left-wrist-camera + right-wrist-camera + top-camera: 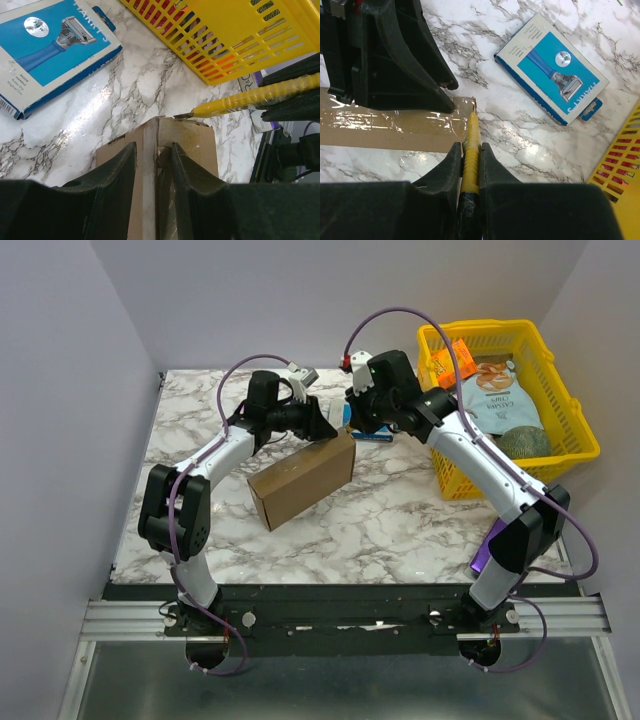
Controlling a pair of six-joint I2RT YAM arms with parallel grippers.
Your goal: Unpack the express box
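The express box [300, 480] lies in the middle of the marble desk [400, 525], the left jaws at the top of its far end. The right jaws are clenched on a yellow cutter [471, 131], its tip touching the box's taped edge. A blue razor pack [551, 67] lies just beyond the box, with a yellow basket [578, 430] to the right.

Express box [190, 145] mostly in plain view; cutter [240, 100] blade perhaps hidden.
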